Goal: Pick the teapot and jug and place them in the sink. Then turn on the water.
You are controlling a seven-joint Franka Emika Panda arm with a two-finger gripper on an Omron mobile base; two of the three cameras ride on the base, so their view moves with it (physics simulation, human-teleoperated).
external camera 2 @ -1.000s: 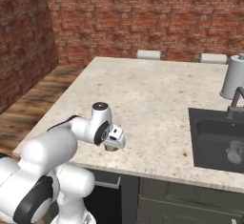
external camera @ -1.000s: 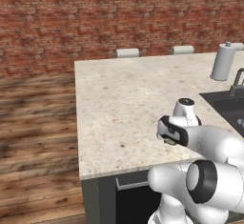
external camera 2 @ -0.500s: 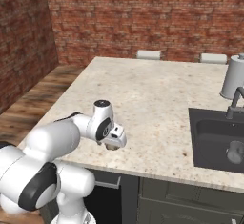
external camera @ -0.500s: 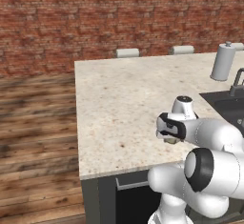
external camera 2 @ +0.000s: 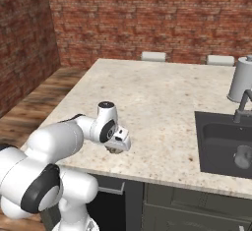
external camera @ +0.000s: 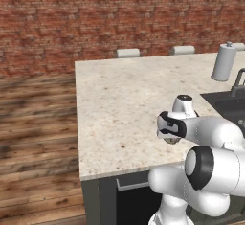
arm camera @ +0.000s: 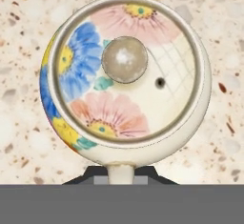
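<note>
The end effector (external camera 2: 118,149) hangs low over the near part of the speckled tabletop (external camera 2: 147,97), clenched on the teapot (arm camera: 125,77). From the base views the pot is almost wholly hidden under the hand. In the hand view its flowered lid and knob (arm camera: 125,59) sit right below, one end cut off by the top edge, the fingertips barely showing. The sink (external camera 2: 224,144) lies to the right, cut off at the frame edge; something pale and blurred (external camera 2: 242,156) rests inside, too dim to name
</note>
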